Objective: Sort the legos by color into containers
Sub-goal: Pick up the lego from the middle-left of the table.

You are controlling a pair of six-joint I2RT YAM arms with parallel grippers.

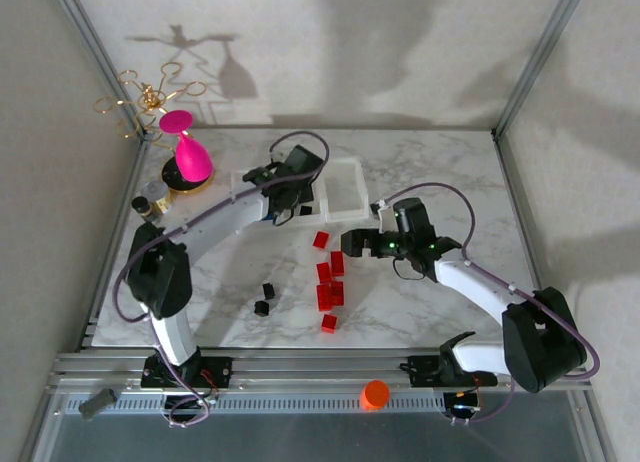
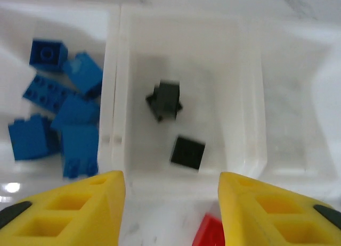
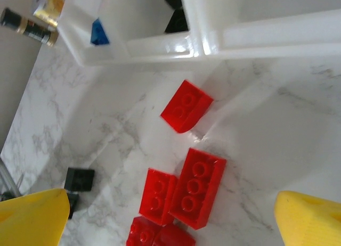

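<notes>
The clear three-bin tray (image 1: 345, 187) lies at the back of the table. In the left wrist view its left bin (image 2: 109, 22) holds several blue legos (image 2: 74, 110), the middle bin holds three black legos (image 2: 166, 99), one of them (image 2: 187, 152) blurred, and the right bin (image 2: 298, 113) looks bare. My left gripper (image 2: 170, 187) hangs open over the middle bin's near wall (image 1: 285, 200) with nothing between its fingers. My right gripper (image 1: 352, 244) is open above a cluster of red legos (image 3: 196, 187), with nothing in it. A single red lego (image 3: 185, 106) lies near the tray.
Two black legos (image 1: 265, 298) lie on the marble left of the red cluster, and another red lego (image 1: 329, 323) sits nearer the front. A pink goblet (image 1: 188, 152) and small bottles (image 1: 148, 202) stand at the back left. An orange cap (image 1: 375, 393) rests on the front rail.
</notes>
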